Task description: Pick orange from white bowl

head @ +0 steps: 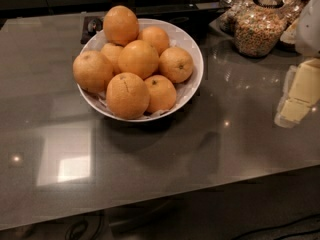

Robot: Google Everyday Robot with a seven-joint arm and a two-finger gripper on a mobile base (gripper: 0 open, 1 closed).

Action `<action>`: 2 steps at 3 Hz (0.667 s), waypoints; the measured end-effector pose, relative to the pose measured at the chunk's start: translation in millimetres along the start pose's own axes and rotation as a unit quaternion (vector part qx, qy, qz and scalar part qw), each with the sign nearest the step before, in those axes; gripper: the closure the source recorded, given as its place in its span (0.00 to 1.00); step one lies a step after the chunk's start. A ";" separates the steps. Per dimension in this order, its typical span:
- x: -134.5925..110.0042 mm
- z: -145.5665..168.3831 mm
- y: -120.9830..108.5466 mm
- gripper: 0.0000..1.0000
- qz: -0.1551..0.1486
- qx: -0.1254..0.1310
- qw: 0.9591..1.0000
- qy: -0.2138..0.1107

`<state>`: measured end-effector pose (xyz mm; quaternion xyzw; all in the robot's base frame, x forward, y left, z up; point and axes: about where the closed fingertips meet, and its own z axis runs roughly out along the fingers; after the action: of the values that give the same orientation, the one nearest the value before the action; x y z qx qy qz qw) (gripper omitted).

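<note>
The white bowl [192, 46] stands on the grey counter at the back centre, piled with several oranges. The orange [121, 25], large with smooth skin, sits on top of the pile at the back left. Another smooth orange [138, 59] lies in the middle. In front is an orange with a dark crease [127, 95]. Smaller oranges with stem dots [176, 64] lie to the right. My gripper [299, 95], cream-coloured, hangs at the right edge of the view, well to the right of the bowl and away from the fruit.
A glass jar of cereal [257, 30] and other jars stand at the back right on the counter. A dark object [91, 28] lies behind the bowl's left side. The counter's front edge [165, 199] runs across the bottom.
</note>
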<state>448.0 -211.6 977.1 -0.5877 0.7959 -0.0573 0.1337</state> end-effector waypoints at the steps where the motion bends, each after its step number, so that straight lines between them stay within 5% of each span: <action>1: -59.5 5.4 -26.3 0.00 -0.036 -0.003 0.998 0.046; 2: -86.2 7.2 -37.1 0.00 -0.059 0.002 0.997 0.048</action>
<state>507.7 -140.5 991.9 -0.6300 0.7652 -0.0947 0.0928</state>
